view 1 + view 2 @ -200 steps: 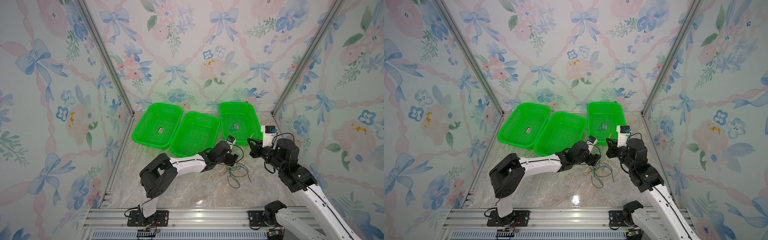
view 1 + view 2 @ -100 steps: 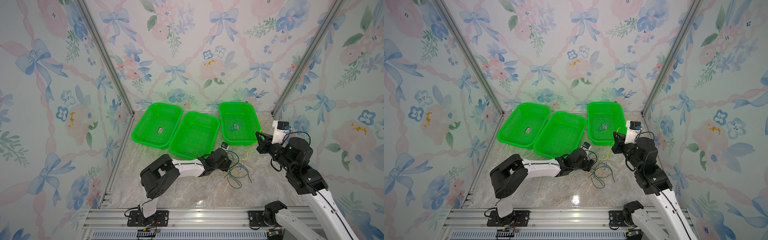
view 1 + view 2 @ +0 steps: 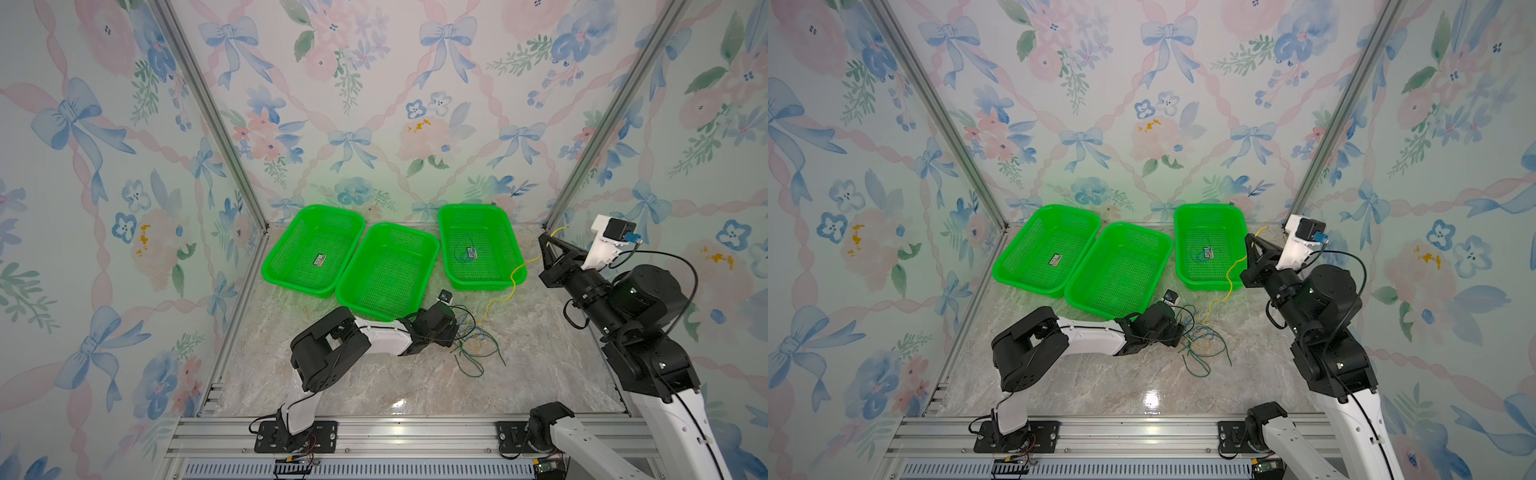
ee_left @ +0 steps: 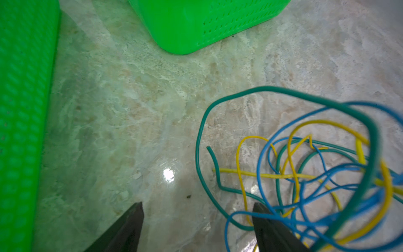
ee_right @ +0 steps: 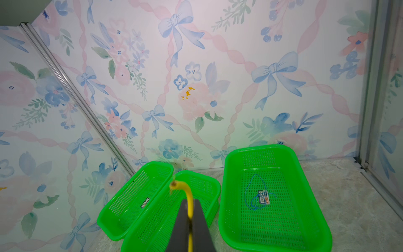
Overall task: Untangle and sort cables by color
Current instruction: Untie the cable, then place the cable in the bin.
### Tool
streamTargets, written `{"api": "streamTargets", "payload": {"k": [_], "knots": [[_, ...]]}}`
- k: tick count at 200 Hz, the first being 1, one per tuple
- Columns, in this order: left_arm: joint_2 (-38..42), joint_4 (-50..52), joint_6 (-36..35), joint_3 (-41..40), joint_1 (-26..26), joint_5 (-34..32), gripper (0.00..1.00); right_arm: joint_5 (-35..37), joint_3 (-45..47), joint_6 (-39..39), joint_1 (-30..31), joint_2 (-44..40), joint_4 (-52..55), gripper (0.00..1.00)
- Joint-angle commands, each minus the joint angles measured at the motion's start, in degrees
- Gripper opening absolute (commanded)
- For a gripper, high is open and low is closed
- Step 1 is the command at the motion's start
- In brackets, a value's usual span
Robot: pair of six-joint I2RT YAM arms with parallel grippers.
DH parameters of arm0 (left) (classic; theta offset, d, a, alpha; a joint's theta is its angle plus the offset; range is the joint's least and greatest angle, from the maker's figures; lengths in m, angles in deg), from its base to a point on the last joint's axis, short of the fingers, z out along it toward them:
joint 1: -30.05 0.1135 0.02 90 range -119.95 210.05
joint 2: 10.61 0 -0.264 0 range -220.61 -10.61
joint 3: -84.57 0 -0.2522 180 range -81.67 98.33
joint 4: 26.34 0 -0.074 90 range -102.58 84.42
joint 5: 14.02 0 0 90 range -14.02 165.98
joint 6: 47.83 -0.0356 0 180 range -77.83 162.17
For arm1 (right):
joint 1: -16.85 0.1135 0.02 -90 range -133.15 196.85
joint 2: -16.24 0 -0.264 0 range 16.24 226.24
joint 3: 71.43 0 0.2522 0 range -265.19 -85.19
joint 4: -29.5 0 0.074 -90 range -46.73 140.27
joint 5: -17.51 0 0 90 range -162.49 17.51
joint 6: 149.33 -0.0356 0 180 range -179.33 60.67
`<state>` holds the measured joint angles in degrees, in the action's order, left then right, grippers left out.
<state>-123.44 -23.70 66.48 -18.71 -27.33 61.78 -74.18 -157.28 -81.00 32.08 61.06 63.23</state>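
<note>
No legible txt anywhere. Small printed sticker (image 5: 263,197) w/ barcode-like marks on floor of near basket (image 5: 259,148), just beside right gripper (image 5: 190,201). Second sticker (image 5: 145,203) in far basket (image 5: 122,196), farthest from it. Both too small/blurred to read.

Bright even light, glare on marble tabletop (image 3: 397,402), blur on nearest cables (image 4: 371,165)
</note>
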Motion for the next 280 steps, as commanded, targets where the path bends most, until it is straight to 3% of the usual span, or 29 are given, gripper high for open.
{"api": "streamTargets", "payload": {"k": [1,74,129,154,180,210,280], "knots": [[-1.2,0.1,0.8,-0.7,0.0,-1.2,0.83,-0.1,-3.7,-0.5,-0.9,-0.2,1.1,0.00],[1.4,0.3,0.4,0.8,0.4,1.8,0.83,-0.8,-2.6,-7.4,-1.4,0.9,-5.3,0.00],[10.7,1.5,-0.1,3.5,1.0,8.7,0.84,-1.2,4.3,-9.0,-1.4,2.8,-8.1,0.00],[16.1,2.5,3.3,4.6,2.9,16.3,0.84,-1.3,6.8,-9.0,-1.4,4.4,-10.4,0.00],[22.9,3.8,3.4,4.1,3.7,16.1,0.85,-3.3,7.4,-10.1,-0.1,7.8,-13.8,0.00],[30.3,8.4,4.7,1.5,8.8,12.8,0.85,-3.5,2.7,-6.9,4.8,12.7,-15.5,0.00],[50.8,15.7,9.1,-14.9,29.0,8.5,0.92,-4.6,-7.6,-6.3,13.8,27.4,-25.8,0.00]]}}
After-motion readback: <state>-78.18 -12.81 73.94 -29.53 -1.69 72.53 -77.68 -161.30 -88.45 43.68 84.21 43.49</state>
